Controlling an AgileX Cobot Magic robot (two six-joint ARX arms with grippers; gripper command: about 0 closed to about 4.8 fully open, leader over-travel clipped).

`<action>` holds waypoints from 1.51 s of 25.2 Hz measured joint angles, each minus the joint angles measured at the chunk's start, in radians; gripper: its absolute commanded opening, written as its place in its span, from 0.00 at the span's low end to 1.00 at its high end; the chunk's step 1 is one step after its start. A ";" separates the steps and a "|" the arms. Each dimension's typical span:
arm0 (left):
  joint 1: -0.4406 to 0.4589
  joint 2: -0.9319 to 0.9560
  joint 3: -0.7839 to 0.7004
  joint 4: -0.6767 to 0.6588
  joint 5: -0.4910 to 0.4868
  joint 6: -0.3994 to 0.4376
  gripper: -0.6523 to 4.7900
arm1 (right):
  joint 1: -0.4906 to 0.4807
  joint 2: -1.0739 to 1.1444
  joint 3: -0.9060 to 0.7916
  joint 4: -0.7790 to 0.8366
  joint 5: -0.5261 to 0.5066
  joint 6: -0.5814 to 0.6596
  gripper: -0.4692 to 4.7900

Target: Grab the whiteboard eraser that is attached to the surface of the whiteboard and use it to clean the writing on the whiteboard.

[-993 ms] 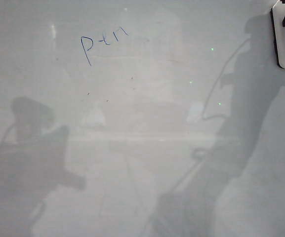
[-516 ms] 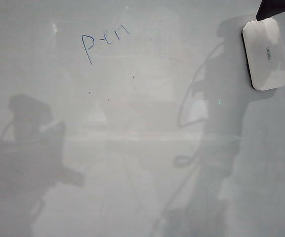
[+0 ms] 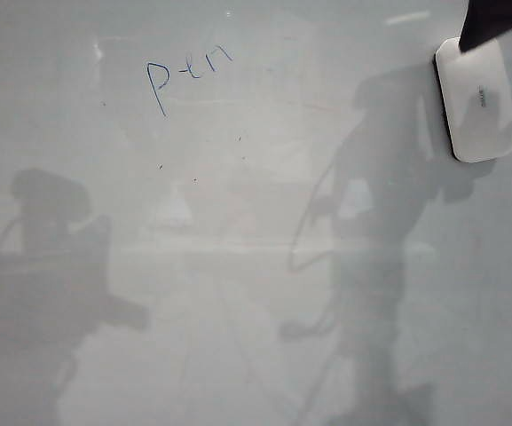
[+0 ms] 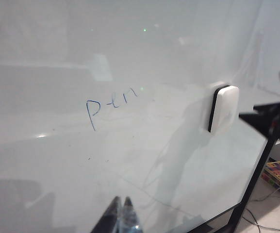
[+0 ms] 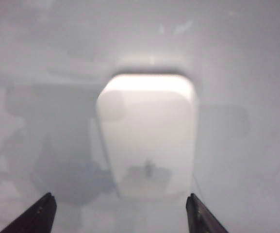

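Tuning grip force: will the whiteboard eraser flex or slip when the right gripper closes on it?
The whiteboard eraser looks like a rigid block with a smooth top, so probably stiff but possibly slick. It clings to the whiteboard unsupported, so expect some pull-off resistance. The right gripper is open, its fingers wider than the block, not yet gripping. The left gripper sits far off.

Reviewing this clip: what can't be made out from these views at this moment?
- Right end effector: only its two finger tips show, spread wide, either side of the whiteboard eraser; contact cannot be told. Exterior view's edge cuts it off.
- Left end effector: cut off by the frame edge, tips close together.
- Eraser's centre mark: too small and blurred to read.
- Whiteboard: reflections veil faint smudges.
- Writing: thin, roughly "pen".
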 measured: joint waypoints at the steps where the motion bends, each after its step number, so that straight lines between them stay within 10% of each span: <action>1: 0.000 0.000 0.000 0.000 -0.001 0.000 0.11 | 0.018 0.001 -0.020 -0.005 0.025 0.000 0.79; 38: 0.000 0.000 0.000 0.000 -0.002 0.000 0.11 | -0.010 0.251 -0.069 0.429 0.169 -0.125 1.00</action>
